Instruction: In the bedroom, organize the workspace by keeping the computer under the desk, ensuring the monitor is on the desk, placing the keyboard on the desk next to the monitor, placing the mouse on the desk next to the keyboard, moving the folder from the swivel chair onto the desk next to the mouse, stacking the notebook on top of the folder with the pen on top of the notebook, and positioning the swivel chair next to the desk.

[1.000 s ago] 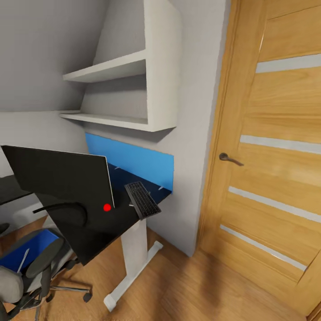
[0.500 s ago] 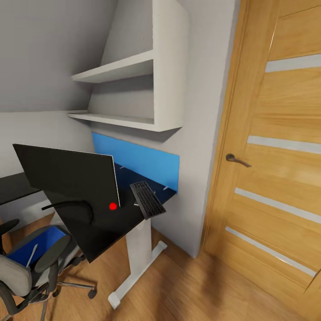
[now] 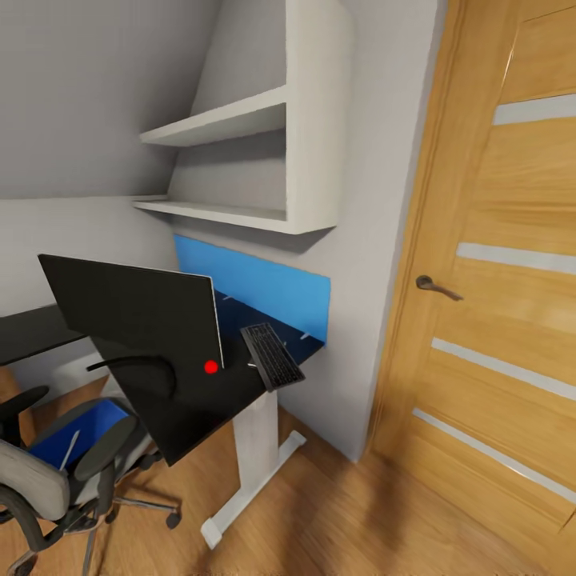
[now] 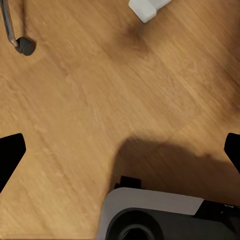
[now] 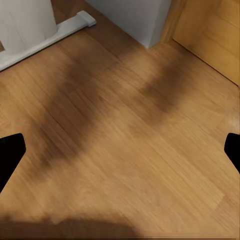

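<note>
Folder (image 3: 76,432): flat on the seat of the swivel chair (image 3: 56,472), a thin pale stick lying on it, possibly the pen; cannot confirm. Chair sits just beside the bench (image 3: 180,404). Monitor (image 3: 136,308) and keyboard (image 3: 273,356) are already on the bench, keyboard just beside the monitor. A red dot marks the benchtop near the monitor's corner.

Left end effector (image 4: 120,150): fingertips spread wide, empty, pointed at bare wood floor, a chair caster and the white bench foot (image 4: 145,7) ahead of it. Right end effector (image 5: 120,150): also wide, empty, over floor.

Judged step: approach, folder transfer pending. You need to close on the chair, then bring an end effector down to the folder's edge.
</note>
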`<state>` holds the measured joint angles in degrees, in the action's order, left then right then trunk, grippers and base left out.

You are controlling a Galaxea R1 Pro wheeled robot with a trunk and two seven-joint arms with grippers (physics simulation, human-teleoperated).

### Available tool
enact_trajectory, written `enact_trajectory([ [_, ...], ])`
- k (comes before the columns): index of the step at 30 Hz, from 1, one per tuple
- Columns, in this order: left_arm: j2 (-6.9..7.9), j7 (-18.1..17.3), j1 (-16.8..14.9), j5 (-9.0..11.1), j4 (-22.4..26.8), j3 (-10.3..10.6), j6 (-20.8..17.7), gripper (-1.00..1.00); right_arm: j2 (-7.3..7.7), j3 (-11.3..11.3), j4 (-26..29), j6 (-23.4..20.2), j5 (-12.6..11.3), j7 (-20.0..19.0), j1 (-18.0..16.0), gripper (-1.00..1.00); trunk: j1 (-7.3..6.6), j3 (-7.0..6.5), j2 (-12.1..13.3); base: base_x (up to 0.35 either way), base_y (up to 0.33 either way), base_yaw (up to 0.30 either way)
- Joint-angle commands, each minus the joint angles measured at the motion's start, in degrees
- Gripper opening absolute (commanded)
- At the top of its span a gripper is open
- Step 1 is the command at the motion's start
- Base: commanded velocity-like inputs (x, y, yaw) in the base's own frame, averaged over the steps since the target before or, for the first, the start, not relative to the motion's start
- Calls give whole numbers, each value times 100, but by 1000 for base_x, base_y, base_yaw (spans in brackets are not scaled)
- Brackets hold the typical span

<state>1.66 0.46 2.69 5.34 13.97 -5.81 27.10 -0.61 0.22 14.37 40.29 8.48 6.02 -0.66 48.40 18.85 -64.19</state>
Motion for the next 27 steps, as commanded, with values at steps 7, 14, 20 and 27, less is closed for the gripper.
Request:
enact_trajectory([
  [7, 1, -2, 3, 60, 9, 18, 5, 100, -5, 1, -13, 10, 61, 64, -4, 100, 0, 47, -4, 0, 0, 140],
  [14, 2, -2, 3, 63, 9, 18, 5, 100, 28, 8, -13, 47, 72, 27, -4, 100, 0, 55, -4, 0, 0, 32],
  [20, 2, -2, 3, 61, 9, 18, 5, 100, 1, -3, -13, 32, 58, 43, -4, 100, 0, 55, -4, 0, -3, 44],
  [27, 5, -2, 3, 56, 9, 18, -11, 100, -5, -5, -13, 20, 55, 56, -4, 100, 0, 55, -4, 0, -234, 243],
])
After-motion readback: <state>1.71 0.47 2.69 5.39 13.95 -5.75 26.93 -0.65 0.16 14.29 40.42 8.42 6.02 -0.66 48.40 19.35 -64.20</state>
